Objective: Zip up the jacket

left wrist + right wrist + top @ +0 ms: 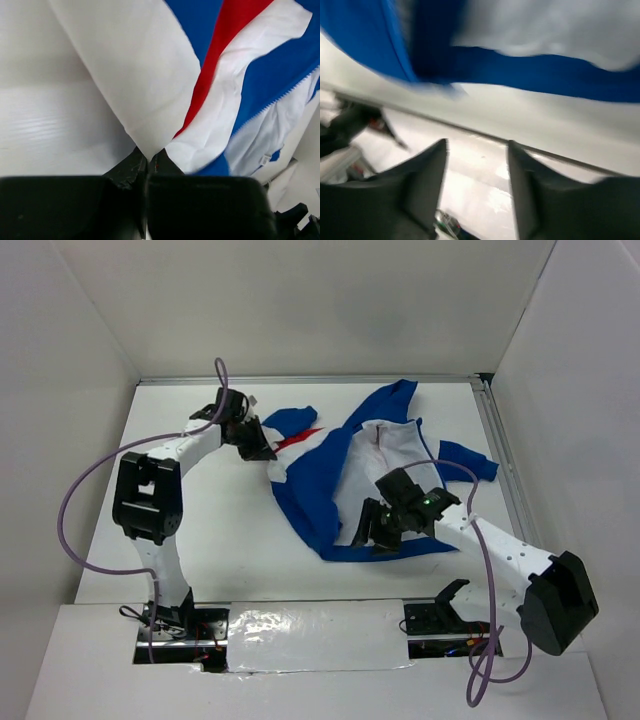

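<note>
**White tabletop** [230,510]: a flat surface enclosed by pale walls, with both arm bases bolted at its near edge.

**Royal-blue hooded fabric jacket with red and white panels** [320,480]: the jacket is spread unzipped on the far-centre of the tabletop. Its white lining is turned upward, its hood is directed toward the far wall, and one sleeve is thrown out to each side.

**Left pincer** [258,445]: it is placed at the jacket's left edge. In the wrist view its black fingers are pressed together [148,157], and a fold of white fabric is pinched at their tips, beside the red stripe.

**Right pincer** [368,532]: it is positioned over the near blue hem. In the blurred wrist view its fingers are spread [477,145], nothing is seen between them, and blue cloth is seen above the tips.

**Zipper teeth** [282,97]: a white row is seen along a blue front edge.
</note>
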